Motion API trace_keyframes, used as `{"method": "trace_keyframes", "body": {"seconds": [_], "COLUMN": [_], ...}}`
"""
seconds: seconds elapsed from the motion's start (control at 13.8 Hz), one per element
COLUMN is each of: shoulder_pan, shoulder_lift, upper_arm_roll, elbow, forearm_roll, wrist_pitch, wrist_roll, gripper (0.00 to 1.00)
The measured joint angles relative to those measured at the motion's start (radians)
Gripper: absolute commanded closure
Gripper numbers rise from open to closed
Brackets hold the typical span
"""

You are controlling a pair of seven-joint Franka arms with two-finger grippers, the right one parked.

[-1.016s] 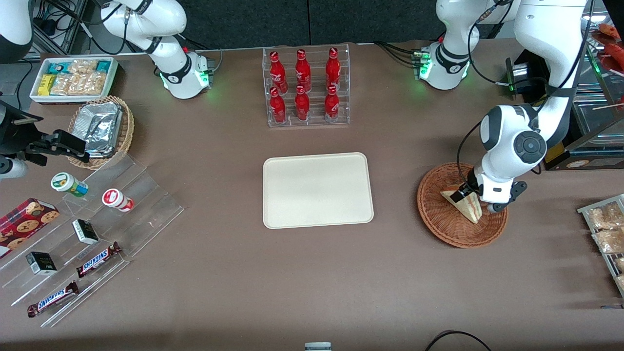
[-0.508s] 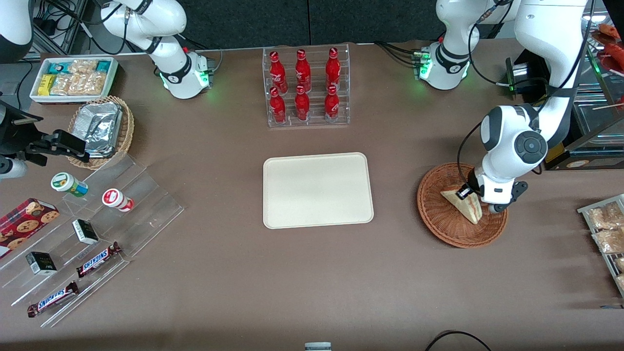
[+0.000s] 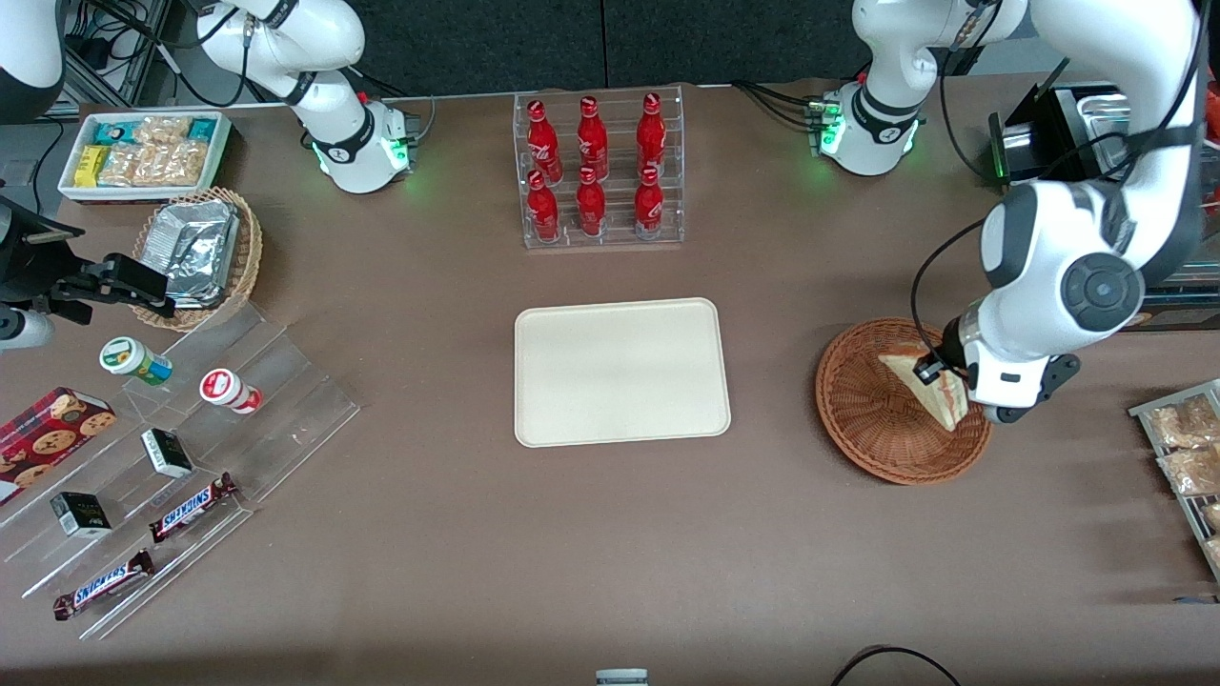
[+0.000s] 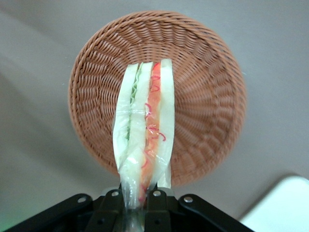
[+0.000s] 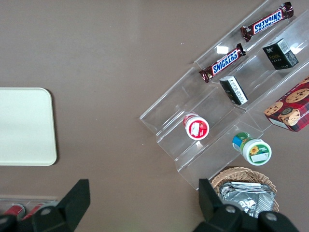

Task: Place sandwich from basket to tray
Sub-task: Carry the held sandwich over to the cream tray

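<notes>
Left wrist view shows the sandwich (image 4: 143, 145) pinched at one end between the gripper (image 4: 141, 203) fingers, hanging edge-on above the basket (image 4: 203, 96), lifted clear of the weave. Front view puts gripper (image 3: 939, 373) and sandwich (image 3: 929, 386) over the basket (image 3: 872, 419) at the edge nearest the working arm's end of the table, with the tray (image 3: 620, 372) well apart from the basket, toward the table's middle.

Risks, as judged: held by a narrow end only, so could swing or slide out of the wrap on a fast sideways move. Soft bread, so could crush or splay if squeezed harder. Could clip the basket rim if carried low. Could land on the tray rim or tip over if released too high.

Counts, taking the tray as landmark: one sandwich, one reddish basket, one tray. Farther from the front camera than the tray, six red bottles (image 3: 591, 167) in a clear rack. Toward the parked arm's end from the tray, two Snickers bars (image 3: 191, 505), two small dark boxes (image 3: 167, 451), two round tubs (image 3: 133, 360), one cookie box (image 3: 48, 438), one tan basket of foil packets (image 3: 200, 252), one white bin of snacks (image 3: 143, 152).
</notes>
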State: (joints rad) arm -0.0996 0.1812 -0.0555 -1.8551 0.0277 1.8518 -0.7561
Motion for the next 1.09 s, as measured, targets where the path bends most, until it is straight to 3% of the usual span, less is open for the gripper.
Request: {"method": "trace_keyframes", "body": {"seconds": [0.22,0.51,1.09], "shoulder_pan": [-0.099,-0.285,-0.575], "shoulder_lift": [-0.004,0.032,0.292], "upper_arm_roll": [-0.004,-0.009,-0.012], "elbow": [0.125,0.161,0.322], "forearm_roll": [0.001,0.0,-0.005], "wrist_pitch": [-0.121,-0.126,-0.058], "wrist_roll": [-0.001,-0.019,-0.117], "gripper": [0.86,0.86,0.86]}}
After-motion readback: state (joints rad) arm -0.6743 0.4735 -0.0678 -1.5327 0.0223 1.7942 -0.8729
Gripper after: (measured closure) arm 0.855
